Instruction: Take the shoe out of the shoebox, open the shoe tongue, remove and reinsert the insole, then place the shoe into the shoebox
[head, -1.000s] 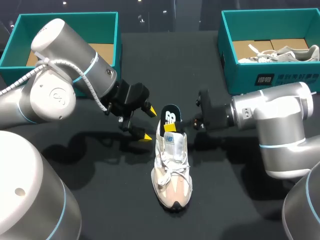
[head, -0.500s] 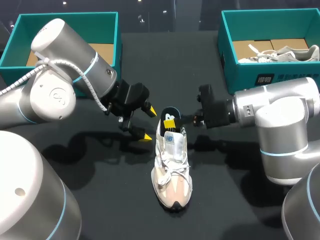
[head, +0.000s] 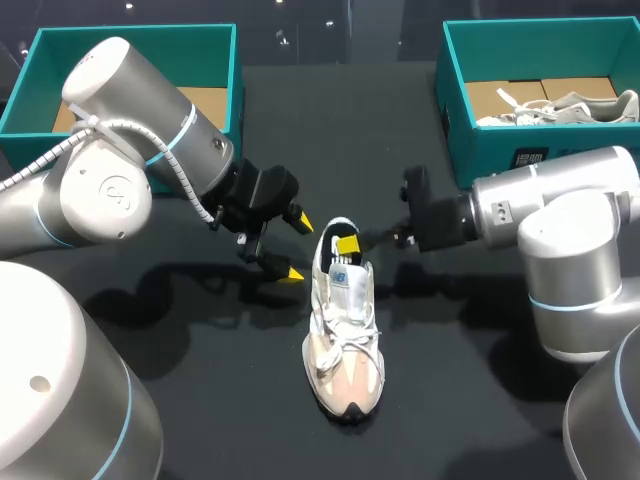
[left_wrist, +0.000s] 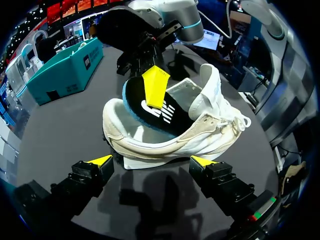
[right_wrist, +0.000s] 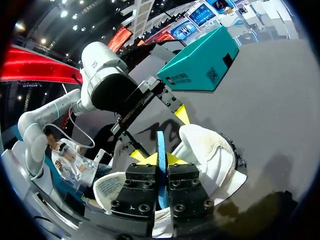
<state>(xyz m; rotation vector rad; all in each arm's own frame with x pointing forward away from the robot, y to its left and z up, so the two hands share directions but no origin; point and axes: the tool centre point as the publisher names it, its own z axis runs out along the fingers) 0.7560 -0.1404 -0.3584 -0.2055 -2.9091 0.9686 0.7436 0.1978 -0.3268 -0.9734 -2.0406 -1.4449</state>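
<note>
A white and beige sneaker (head: 345, 335) lies on the black table, toe toward me. Its black insole (left_wrist: 167, 114) with a blue edge lies slanted in the heel opening. My right gripper (head: 347, 243) reaches into that opening from the right and is shut on the insole's edge (right_wrist: 161, 142), which runs between its two yellow tips. My left gripper (head: 287, 246) hangs open just left of the heel. In the left wrist view its fingers (left_wrist: 100, 161) stand wide on either side of the shoe's side wall (left_wrist: 170, 142) without touching it.
A teal shoebox (head: 205, 45) stands at the back left behind my left arm. A second teal shoebox (head: 480, 140) at the back right holds another pale shoe (head: 575, 105).
The insole, which stood up out of the heel a second ago, has sunk into the shoe, and my right gripper has stayed at about the same height. The left arm has kept still.
</note>
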